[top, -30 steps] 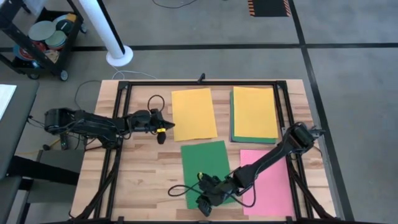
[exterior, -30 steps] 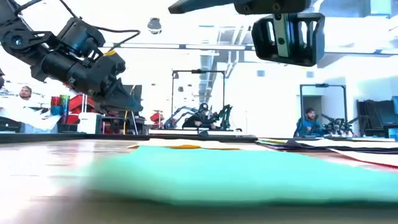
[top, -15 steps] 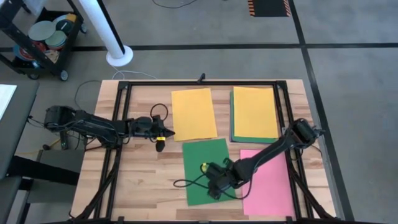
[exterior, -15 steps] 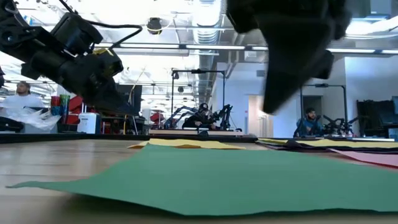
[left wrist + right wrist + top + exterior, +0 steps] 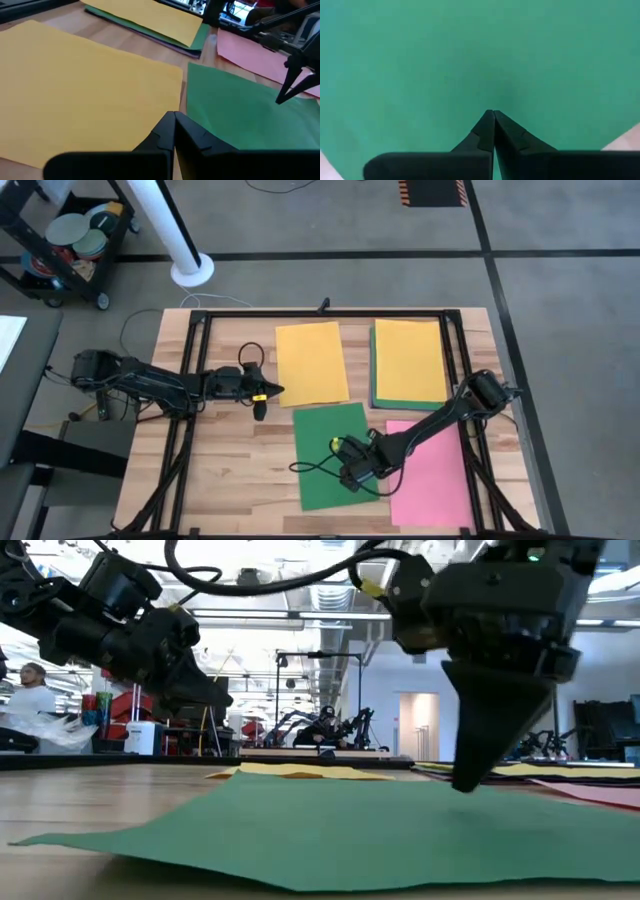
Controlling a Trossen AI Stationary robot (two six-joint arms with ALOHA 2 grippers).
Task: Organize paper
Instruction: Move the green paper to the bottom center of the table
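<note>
The right gripper [image 5: 352, 476], fingers pressed together, pokes down onto the green paper [image 5: 330, 455] lying near the table's [image 5: 230, 460] front. The left gripper [image 5: 260, 404], also pressed together, hangs beside the yellow paper [image 5: 311, 363].

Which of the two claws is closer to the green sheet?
Right. The right gripper points down onto the green sheet, fingers shut. The left gripper sits off its far left corner, beside the yellow sheet.

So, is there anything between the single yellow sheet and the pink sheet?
Yes. In the high view the green sheet lies diagonally between the yellow sheet and the pink sheet, with the right end effector over it.
</note>
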